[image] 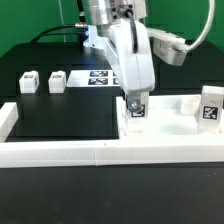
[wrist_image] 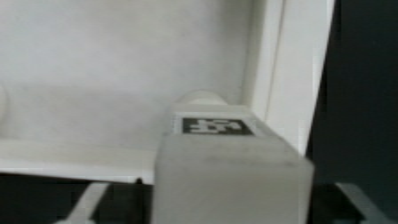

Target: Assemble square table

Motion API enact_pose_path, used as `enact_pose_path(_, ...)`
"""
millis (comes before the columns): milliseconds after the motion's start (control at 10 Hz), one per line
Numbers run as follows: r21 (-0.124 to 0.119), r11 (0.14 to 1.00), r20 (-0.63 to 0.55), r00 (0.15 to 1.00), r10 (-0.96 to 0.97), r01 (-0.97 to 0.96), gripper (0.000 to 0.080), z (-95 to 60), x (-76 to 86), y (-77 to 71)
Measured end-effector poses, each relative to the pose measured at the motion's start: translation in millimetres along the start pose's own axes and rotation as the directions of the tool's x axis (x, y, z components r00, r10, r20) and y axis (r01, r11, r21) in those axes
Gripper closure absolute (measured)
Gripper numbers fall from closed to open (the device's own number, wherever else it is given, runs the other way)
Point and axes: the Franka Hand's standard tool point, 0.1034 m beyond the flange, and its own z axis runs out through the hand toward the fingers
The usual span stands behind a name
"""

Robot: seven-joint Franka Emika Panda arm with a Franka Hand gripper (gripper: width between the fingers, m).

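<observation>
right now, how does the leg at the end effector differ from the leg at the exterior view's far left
The center leg stands against the white table top, with the end effector right above it; the far-left leg sits on the black table, untouched. The center leg looks taller, the far-left leg squat. Both are white with black-white tags.

Four white leg blocks are showing in the exterior view: block one [image: 27, 81], block two [image: 57, 79], block three [image: 136, 113] and block four [image: 210, 106]. One square tabletop [image: 172, 127], one border wall [image: 90, 152], one marker board [image: 100, 76] and one gripper [image: 133, 100] are also showing. The wrist view is catching a single leg block [wrist_image: 217, 140].
</observation>
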Motion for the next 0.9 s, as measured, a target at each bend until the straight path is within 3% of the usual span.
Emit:
enact_pose_path(100,-0.01,0.985,-0.025,0.985,-0.173,0.173,0.0246,-0.6,-10.1,-4.0)
enact_pose_path(200,-0.01,0.961,-0.033,0.961,-0.276,0.276,0.0172,-6.4,-14.0,-8.5)
enact_pose_path(500,-0.023,0.86,-0.032,0.859,-0.511,0.51,0.0155,-5.1,-11.5,-7.3)
enact_pose_path(600,-0.041,0.757,-0.034,0.757,-0.653,0.652,0.0151,-5.5,-8.8,-6.7)
enact_pose_path(900,-0.062,0.46,-0.037,0.459,-0.888,0.886,0.0151,-7.9,5.3,-4.8)
